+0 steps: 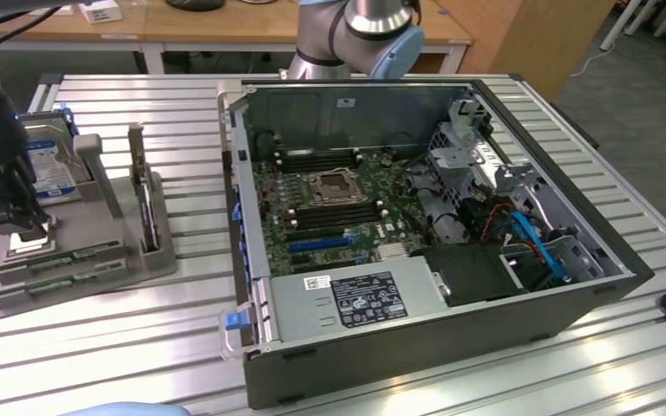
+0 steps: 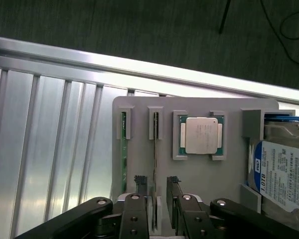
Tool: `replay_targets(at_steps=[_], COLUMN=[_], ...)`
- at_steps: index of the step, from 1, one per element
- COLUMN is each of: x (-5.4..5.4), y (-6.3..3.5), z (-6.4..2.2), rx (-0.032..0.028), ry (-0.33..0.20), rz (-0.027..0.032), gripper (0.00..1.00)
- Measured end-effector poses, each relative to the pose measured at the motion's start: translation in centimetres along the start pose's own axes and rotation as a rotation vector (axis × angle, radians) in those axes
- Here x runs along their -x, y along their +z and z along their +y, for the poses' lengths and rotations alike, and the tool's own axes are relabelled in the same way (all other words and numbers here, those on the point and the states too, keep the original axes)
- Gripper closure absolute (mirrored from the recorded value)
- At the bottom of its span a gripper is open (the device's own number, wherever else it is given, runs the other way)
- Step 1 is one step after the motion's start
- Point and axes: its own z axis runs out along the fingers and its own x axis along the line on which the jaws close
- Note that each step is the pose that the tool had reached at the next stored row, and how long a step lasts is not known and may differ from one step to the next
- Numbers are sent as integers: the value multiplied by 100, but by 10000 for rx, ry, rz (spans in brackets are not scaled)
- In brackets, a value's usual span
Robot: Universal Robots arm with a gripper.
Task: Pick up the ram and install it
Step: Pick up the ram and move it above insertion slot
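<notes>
- Exterior view. Grey parts holder [image 1: 153, 260], at the exterior view's left. It holds the ram [image 1: 79, 256] lying lengthwise in its near section, a second ram stick [image 1: 69, 282] just nearer, and a hard drive [image 1: 53, 169] standing at the far end.
- Gripper [image 1: 23, 232]: black, poised over the ram's end at the exterior view's left.
- Computer case [image 1: 426, 347], right of the holder, side panel off. Inside are a green motherboard [image 1: 322, 204] with a bare CPU socket [image 1: 336, 185], a grey power supply [image 1: 350, 299] on the near side, and a blue cable [image 1: 526, 236] at the right.
- Surface: slatted aluminium table [image 1: 114, 347]. Room: wooden desks [image 1: 252, 30] on the far side.
- Wrist view. Grey parts holder [image 2: 199, 179]. The ram [image 2: 155, 129] sits edge-on in one slot and the second ram stick [image 2: 123, 129] in the neighbouring slot. A silver CPU [image 2: 202, 134] lies in a framed recess beside the ram, with the hard drive [image 2: 284, 172] beyond the CPU.
- Gripper [image 2: 157, 181]: fingers [image 2: 140, 191] parted, one on each side of the ram, nothing clasped. Whether either finger touches the stick cannot be told.
- Surface: slatted aluminium table [image 2: 50, 149]. Room: dark floor [image 2: 114, 25] past the table's edge.
</notes>
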Motion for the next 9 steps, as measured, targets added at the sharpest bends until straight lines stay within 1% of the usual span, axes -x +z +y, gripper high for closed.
replay_targets(at_steps=[9], x=[-57], y=[140], z=[-18], rx=[-47], ry=[1], rz=[34], gripper=[71])
